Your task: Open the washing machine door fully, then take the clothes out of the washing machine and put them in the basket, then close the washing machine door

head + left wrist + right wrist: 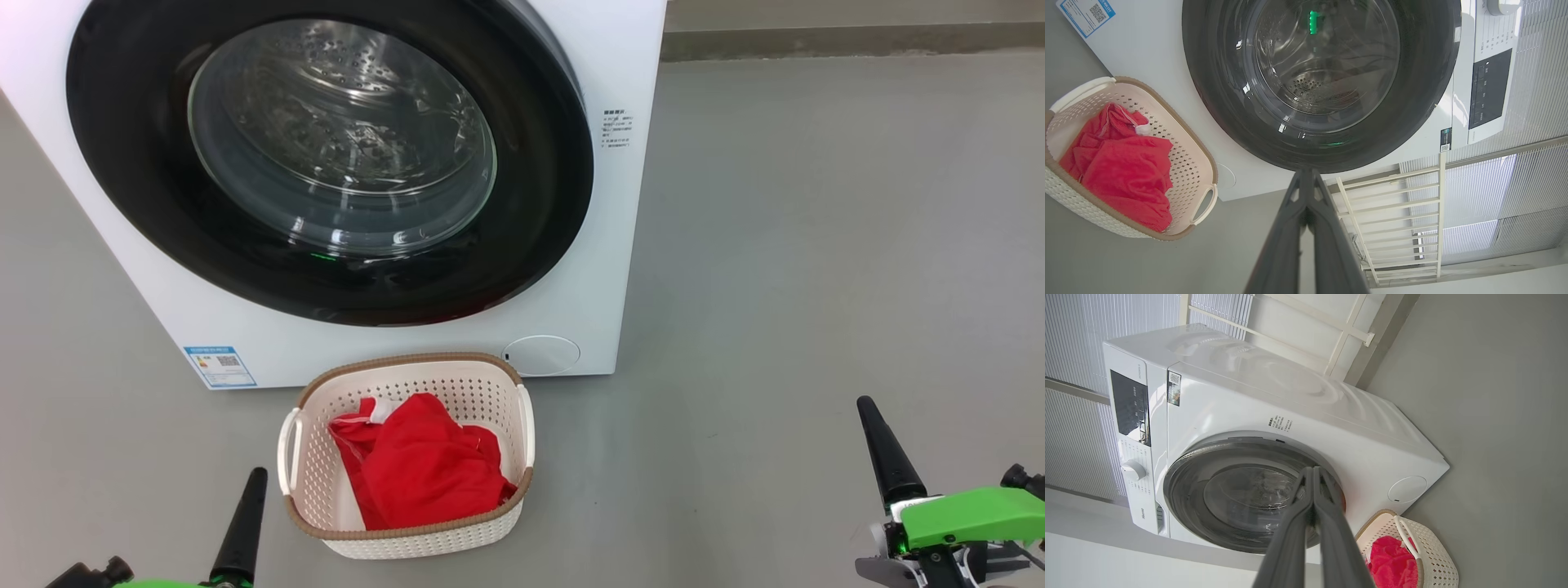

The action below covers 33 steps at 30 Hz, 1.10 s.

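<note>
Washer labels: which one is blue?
The sticker at the front's lower left corner, near the basket; the label right of the door is just dark print on white.

Setting: a laundry corner, either a home utility room or a mock-up of one; cannot tell which. Evidence: a white front-loading washing machine [620,245] stands directly on a bare grey floor [816,245]. A perforated basket [408,543] holding red clothes [416,465] sits before it. White ribbed panels [1535,81] and a white railed frame [1440,212] are behind.
</note>
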Available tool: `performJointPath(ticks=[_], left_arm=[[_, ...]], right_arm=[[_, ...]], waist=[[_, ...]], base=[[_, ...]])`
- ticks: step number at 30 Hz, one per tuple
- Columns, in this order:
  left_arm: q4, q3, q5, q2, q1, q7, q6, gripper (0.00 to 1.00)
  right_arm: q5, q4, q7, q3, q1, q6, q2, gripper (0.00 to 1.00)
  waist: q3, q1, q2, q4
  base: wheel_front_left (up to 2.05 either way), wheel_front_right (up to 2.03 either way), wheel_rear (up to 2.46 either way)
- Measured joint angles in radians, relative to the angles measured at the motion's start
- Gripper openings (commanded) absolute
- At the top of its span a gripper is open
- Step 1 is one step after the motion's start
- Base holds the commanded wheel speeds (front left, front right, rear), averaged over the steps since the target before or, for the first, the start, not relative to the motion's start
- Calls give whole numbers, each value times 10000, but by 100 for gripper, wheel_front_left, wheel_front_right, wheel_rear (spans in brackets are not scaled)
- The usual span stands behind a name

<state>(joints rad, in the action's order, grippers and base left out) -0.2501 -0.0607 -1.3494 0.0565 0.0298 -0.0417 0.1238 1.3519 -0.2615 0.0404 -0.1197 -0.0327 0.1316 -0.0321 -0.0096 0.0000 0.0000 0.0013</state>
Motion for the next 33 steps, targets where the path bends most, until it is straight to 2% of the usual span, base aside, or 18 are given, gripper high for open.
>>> performJointPath(ticks=[24,33], left_arm=[[-142,-174,-2468,-140,374,-667,2,0],[-153,-182,-2522,-150,374,-669,2,0]], right_arm=[[2422,-75,669,-77,-284,-2,-17,0],[2512,-77,669,-84,-330,-2,-21,0]], waist=[[127,0,0,-13],[127,0,0,-13]], base=[[0,0,0],[0,0,0]])
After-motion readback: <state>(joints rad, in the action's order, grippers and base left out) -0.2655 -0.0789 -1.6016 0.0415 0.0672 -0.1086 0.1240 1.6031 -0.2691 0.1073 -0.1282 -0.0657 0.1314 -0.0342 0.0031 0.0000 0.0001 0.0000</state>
